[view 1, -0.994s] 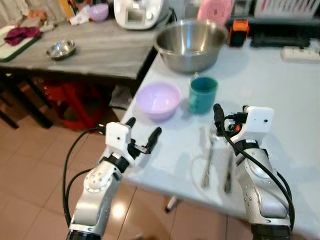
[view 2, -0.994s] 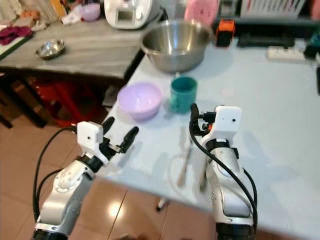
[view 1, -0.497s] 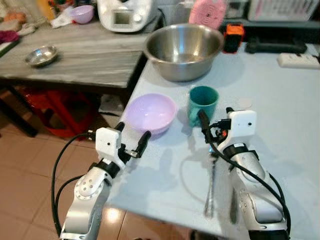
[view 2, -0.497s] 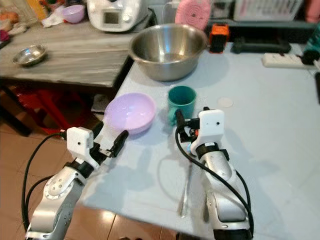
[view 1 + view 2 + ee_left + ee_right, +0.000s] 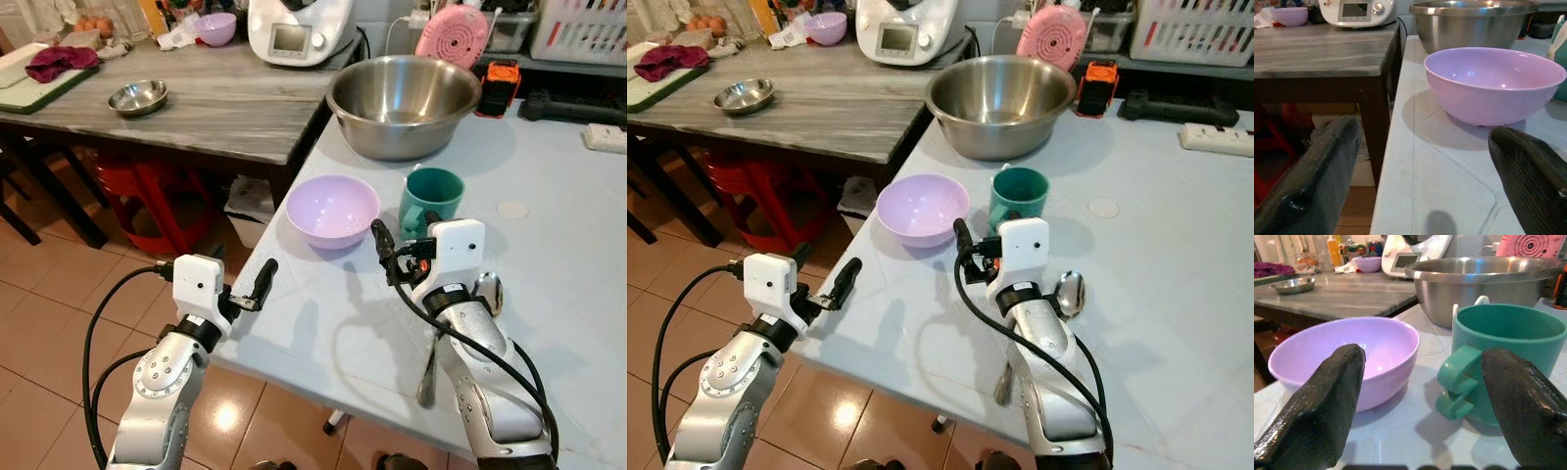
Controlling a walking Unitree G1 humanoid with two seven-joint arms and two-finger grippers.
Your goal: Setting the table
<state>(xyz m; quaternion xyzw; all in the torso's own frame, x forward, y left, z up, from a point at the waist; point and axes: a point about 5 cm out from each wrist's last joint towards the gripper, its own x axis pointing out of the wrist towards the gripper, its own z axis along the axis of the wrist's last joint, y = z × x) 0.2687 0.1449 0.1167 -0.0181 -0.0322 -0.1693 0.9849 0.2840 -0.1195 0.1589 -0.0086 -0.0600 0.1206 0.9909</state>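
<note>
Far left: dark wooden side table [image 5: 196,108] with a small steel dish [image 5: 137,96], a small purple bowl [image 5: 217,27] and a white kitchen appliance [image 5: 294,27] at the back.

Left gripper [image 5: 255,291] sits at the near left edge of the pale blue table [image 5: 549,255], fingers spread wide and empty. In the left wrist view the lilac bowl [image 5: 1493,83] lies ahead of and between the two black fingers [image 5: 1312,176], well apart from them, no contact.

Lilac bowl [image 5: 332,210] stands upright on the pale blue table near its left edge, with the teal mug [image 5: 430,200] just beside it on the right. Large steel mixing bowl [image 5: 403,104] stands behind both.

Right gripper [image 5: 392,247] hovers just in front of the bowl and mug, fingers spread apart, holding nothing. In the right wrist view one finger [image 5: 1317,401] lines up with the lilac bowl [image 5: 1342,357], the other with the teal mug [image 5: 1503,352]; the mug's handle faces the gap between them. No touching seen.

A spoon [image 5: 487,291] lies on the table just right of the right forearm; another utensil's handle [image 5: 428,367] shows beside the arm, nearer the front edge.

Further right at the back: pink round fan [image 5: 450,34], orange-black device [image 5: 501,86], white power strip [image 5: 605,137], white basket [image 5: 580,29].
</note>
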